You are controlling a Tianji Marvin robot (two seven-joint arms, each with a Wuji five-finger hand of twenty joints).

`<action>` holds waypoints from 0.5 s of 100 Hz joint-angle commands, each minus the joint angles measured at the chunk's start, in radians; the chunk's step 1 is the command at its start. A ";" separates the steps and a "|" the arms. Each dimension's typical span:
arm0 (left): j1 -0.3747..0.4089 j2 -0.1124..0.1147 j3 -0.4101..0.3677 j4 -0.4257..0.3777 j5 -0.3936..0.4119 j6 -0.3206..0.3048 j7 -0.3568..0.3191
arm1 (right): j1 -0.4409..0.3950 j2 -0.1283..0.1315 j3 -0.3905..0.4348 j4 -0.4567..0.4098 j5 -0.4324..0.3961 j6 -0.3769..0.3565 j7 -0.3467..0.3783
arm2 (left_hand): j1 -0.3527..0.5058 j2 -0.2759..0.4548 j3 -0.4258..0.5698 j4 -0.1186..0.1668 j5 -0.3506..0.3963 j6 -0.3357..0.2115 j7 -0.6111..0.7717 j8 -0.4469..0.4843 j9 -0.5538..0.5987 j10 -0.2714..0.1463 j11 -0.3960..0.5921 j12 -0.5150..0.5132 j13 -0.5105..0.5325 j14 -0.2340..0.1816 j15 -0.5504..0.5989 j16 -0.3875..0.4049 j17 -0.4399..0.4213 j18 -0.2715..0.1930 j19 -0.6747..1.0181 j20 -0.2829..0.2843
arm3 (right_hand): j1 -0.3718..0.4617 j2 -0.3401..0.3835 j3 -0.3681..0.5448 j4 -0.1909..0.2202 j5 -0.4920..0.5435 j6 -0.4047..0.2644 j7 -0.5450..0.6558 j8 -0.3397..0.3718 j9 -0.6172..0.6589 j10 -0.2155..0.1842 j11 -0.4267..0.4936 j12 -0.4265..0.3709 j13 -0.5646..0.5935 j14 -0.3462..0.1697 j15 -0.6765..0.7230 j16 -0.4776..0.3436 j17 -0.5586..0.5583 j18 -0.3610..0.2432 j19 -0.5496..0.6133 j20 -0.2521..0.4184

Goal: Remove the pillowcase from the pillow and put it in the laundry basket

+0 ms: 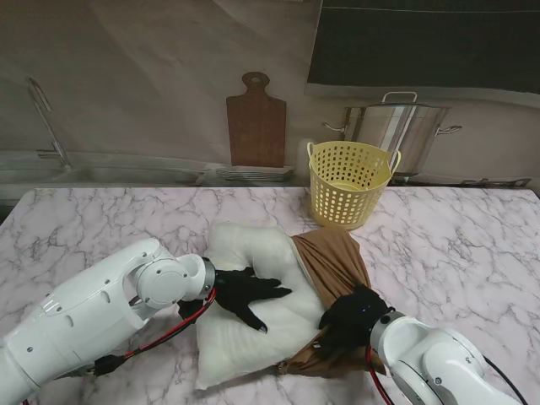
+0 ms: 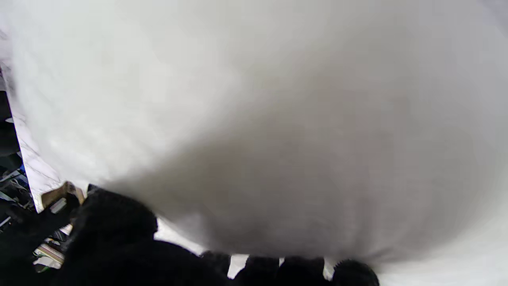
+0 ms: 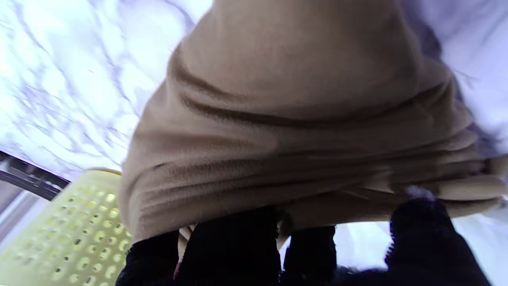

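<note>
- Pillowcase (image 1: 333,266), brown, is bunched on the pillow's (image 1: 253,253) right end, its length running toward the basket (image 1: 348,183).
- Pillowcase is not yet gripped by the right hand (image 1: 350,316).
- Pillow is pressed by the left hand (image 1: 245,294), fingers spread flat.

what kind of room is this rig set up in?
Likely a kitchen: marble-look counter, steel stockpot, wooden cutting board leaning on the wall, and a faucet at far left.

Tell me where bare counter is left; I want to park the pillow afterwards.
Bare marble lies left of the pillow, and more right of the laundry basket. The middle is crowded: pillow, pillowcase, both hands.
</note>
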 commanded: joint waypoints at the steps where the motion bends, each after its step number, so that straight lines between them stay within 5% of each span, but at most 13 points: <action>1: 0.011 0.027 0.046 0.059 0.016 0.007 -0.069 | -0.019 0.020 0.040 0.049 -0.006 0.043 0.042 | 0.013 -0.166 -0.004 0.004 0.110 -0.044 0.149 0.039 0.036 -0.039 0.073 0.021 0.053 0.000 0.066 -0.001 -0.001 0.030 0.896 -0.009 | -0.007 0.047 -0.025 0.008 0.200 0.136 0.222 0.117 -0.023 0.080 -0.065 -0.024 -0.012 0.193 0.024 -0.011 0.027 0.204 0.063 0.055; 19: -0.016 0.035 0.081 0.069 0.000 0.019 -0.087 | -0.062 0.010 0.089 0.032 -0.050 0.088 0.068 | 0.012 -0.179 0.003 0.005 0.108 -0.048 0.148 0.033 0.035 -0.045 0.074 0.018 0.052 -0.005 0.062 -0.006 0.003 0.029 0.880 -0.004 | -0.006 0.050 -0.032 0.009 0.193 0.134 0.229 0.140 0.003 0.078 -0.079 -0.038 0.004 0.208 0.018 -0.020 0.033 0.200 0.065 0.057; 27: -0.015 0.037 0.082 0.068 0.003 0.017 -0.092 | -0.075 0.010 0.104 0.023 -0.013 0.111 0.085 | 0.011 -0.181 0.004 0.005 0.107 -0.048 0.147 0.031 0.036 -0.048 0.075 0.017 0.052 -0.009 0.061 -0.008 0.005 0.028 0.875 0.000 | 0.005 0.048 -0.036 0.012 0.057 0.124 0.100 0.099 0.042 0.074 -0.093 -0.053 0.055 0.235 -0.009 -0.043 0.047 0.208 0.064 0.054; 42: -0.001 0.040 0.061 0.068 0.017 0.012 -0.103 | -0.086 0.026 0.125 0.015 0.251 0.094 0.079 | 0.010 -0.180 0.005 0.004 0.108 -0.051 0.148 0.028 0.037 -0.051 0.076 0.016 0.053 -0.012 0.061 -0.010 0.008 0.026 0.868 0.005 | 0.023 -0.022 0.030 0.021 -0.096 0.098 -0.037 -0.011 0.058 0.056 -0.087 -0.061 0.101 0.218 -0.015 -0.036 0.065 0.212 0.071 0.051; 50: 0.012 0.038 0.043 0.074 0.027 -0.002 -0.096 | -0.107 0.025 0.144 0.020 0.405 0.073 -0.035 | 0.012 -0.182 0.006 0.004 0.112 -0.054 0.150 0.027 0.041 -0.055 0.077 0.016 0.055 -0.015 0.062 -0.010 0.012 0.026 0.867 0.009 | 0.028 -0.066 0.074 0.021 -0.061 0.101 -0.010 -0.024 0.092 0.057 -0.061 -0.053 0.115 0.219 -0.003 -0.025 0.063 0.225 0.072 0.049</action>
